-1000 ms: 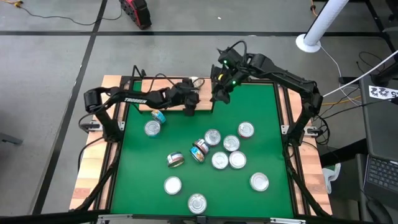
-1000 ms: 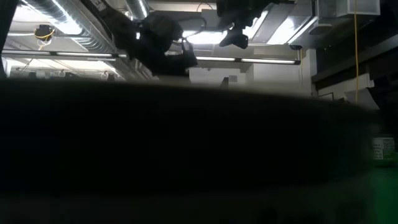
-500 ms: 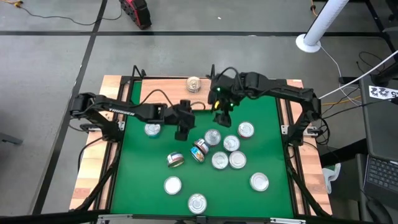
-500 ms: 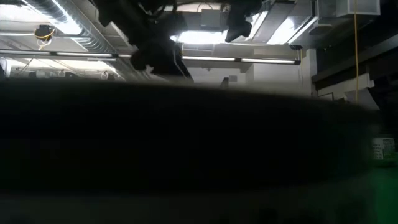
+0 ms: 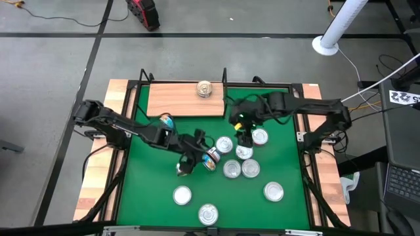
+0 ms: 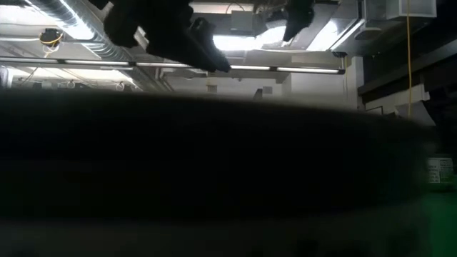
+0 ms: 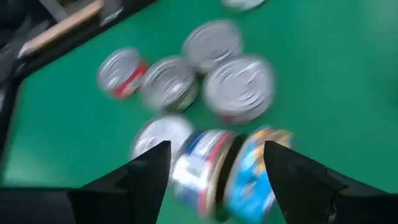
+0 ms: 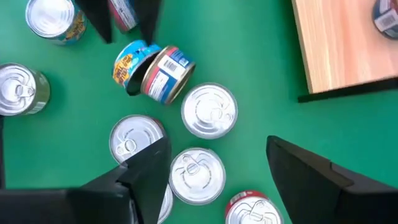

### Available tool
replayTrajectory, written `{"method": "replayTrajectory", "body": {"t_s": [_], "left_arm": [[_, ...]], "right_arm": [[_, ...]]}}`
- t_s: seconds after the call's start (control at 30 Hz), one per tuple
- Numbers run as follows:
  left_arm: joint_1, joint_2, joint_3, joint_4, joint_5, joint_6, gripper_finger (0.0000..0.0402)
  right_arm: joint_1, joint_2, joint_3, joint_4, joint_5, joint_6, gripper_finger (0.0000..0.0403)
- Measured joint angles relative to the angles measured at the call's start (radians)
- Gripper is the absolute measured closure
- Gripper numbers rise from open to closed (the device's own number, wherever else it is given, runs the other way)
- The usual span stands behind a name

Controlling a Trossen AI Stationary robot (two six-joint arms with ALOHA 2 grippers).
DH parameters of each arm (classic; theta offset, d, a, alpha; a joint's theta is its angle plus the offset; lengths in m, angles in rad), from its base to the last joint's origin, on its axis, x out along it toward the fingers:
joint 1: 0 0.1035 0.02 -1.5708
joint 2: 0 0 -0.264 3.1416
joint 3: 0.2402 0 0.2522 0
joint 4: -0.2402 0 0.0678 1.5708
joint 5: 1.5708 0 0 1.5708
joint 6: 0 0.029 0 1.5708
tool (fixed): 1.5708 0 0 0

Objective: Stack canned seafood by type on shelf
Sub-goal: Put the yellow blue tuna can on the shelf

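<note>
Although a single tin (image 5: 205, 88) stands upright on the shelf (image 5: 177, 100) at the far edge of the green mat (image 5: 141, 177), the job is judged barely begun, since every other tin lies off the board and no stack of any type exists there. Working from the left, one tin with a blue side (image 5: 167, 121) sits tilted near the shelf's front edge; the left gripper (image 5: 188, 156) hangs low over the mat's middle with its fingers spread wide and nothing between them, directly above a toppled tin (image 5: 185, 168). Just beside it a pair of blue-labelled tins (image 5: 210, 158) lies tipped on their sides, touching each other, lids facing sideways so that their short axes run roughly level with the mat rather than upright; the right wrist view confirms this lean (image 8: 153, 70). Right of them an upright cluster (image 5: 237, 160) stands lid-up, tins touching or nearly so, at least one with a red side (image 8: 256, 210). The right gripper (image 5: 244, 133) hovers over the far side of that cluster, fingers likewise spread and empty. Three more upright tins stand nearer the front: one (image 5: 182, 195), one (image 5: 208, 213) and one (image 5: 273, 191) well apart to the right. Remaining work, by my reckoning: sorting by label colour, righting the toppled tins, and moving nearly all to the shelf.
</note>
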Motion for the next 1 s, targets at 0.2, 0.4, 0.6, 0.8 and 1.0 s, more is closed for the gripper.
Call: {"method": "replayTrajectory", "body": {"t_s": [0.2, 0.4, 0.6, 0.8, 1.0], "left_arm": [[-0.025, 0.071, 0.000, 0.099, 0.080, 0.085, 0.0149], [-0.034, 0.124, 0.000, 0.139, 0.103, 0.101, 0.0149], [-0.033, 0.147, 0.000, 0.121, 0.103, 0.135, 0.0149], [-0.029, 0.165, 0.000, 0.108, 0.103, 0.177, 0.0149], [-0.028, 0.183, 0.000, 0.093, 0.101, 0.183, 0.0149]], "right_arm": [[0.040, -0.126, -0.207, 0.128, 0.018, 0.089, 0.0141], [0.046, -0.201, -0.389, 0.266, 0.012, 0.164, 0.0141], [0.046, -0.207, -0.509, 0.371, 0.002, 0.171, 0.0141], [0.046, -0.206, -0.583, 0.470, -0.010, 0.172, 0.0141], [0.045, -0.206, -0.597, 0.472, -0.009, 0.172, 0.0141]]}}
